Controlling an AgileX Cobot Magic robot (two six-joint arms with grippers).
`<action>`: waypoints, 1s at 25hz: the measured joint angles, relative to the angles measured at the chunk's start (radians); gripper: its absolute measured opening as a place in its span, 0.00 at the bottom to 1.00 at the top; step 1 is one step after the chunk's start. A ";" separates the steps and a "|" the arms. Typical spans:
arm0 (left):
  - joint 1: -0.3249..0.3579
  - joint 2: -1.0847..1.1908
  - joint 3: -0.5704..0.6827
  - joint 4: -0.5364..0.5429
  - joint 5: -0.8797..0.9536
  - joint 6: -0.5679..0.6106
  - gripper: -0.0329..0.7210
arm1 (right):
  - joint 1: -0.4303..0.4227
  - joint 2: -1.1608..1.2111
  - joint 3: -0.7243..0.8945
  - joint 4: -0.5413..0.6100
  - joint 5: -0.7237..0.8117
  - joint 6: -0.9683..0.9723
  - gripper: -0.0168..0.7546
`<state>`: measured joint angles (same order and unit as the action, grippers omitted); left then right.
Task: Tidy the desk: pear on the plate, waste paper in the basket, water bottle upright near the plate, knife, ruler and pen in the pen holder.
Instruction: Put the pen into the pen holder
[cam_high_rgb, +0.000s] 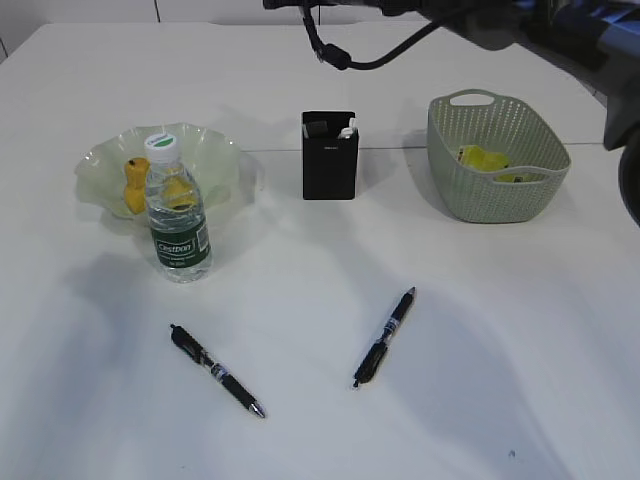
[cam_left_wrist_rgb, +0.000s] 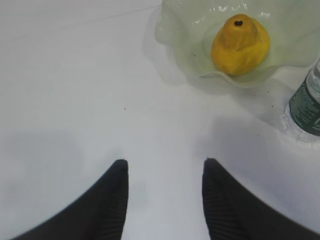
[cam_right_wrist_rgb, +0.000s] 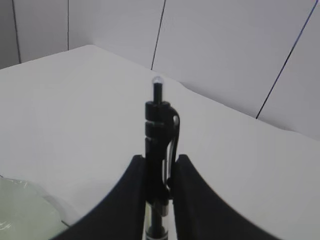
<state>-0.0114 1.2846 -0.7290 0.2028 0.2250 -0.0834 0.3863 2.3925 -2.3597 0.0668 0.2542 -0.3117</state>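
Observation:
The yellow pear (cam_high_rgb: 133, 185) (cam_left_wrist_rgb: 240, 45) lies on the pale green plate (cam_high_rgb: 210, 150) (cam_left_wrist_rgb: 180, 30). The water bottle (cam_high_rgb: 178, 215) (cam_left_wrist_rgb: 306, 105) stands upright just in front of the plate. Yellow waste paper (cam_high_rgb: 483, 158) sits in the sage-green basket (cam_high_rgb: 495, 190). The black pen holder (cam_high_rgb: 330, 160) has two small tops poking out; I cannot make out a knife or ruler. My left gripper (cam_left_wrist_rgb: 165, 162) hovers open over bare desk, near the plate. My right gripper (cam_right_wrist_rgb: 160, 159) is shut on a black pen (cam_right_wrist_rgb: 157, 120) held upright, high above the desk.
Two more black pens lie loose on the front of the desk, one at the left (cam_high_rgb: 216, 370) and one near the middle (cam_high_rgb: 385, 337). The right arm and its cable (cam_high_rgb: 340, 55) cross the top of the exterior view. A plate edge (cam_right_wrist_rgb: 20, 210) shows low left in the right wrist view.

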 joint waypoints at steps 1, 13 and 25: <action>0.000 0.000 0.000 0.000 0.000 0.000 0.49 | 0.000 0.000 0.017 -0.003 -0.030 -0.003 0.16; 0.000 0.016 0.000 0.000 -0.004 0.000 0.49 | -0.006 0.000 0.105 -0.023 -0.172 -0.006 0.16; 0.000 0.048 0.000 0.034 -0.053 0.000 0.49 | -0.012 0.000 0.227 -0.023 -0.376 0.012 0.16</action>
<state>-0.0114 1.3325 -0.7290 0.2368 0.1718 -0.0834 0.3739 2.3925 -2.1324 0.0439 -0.1216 -0.2993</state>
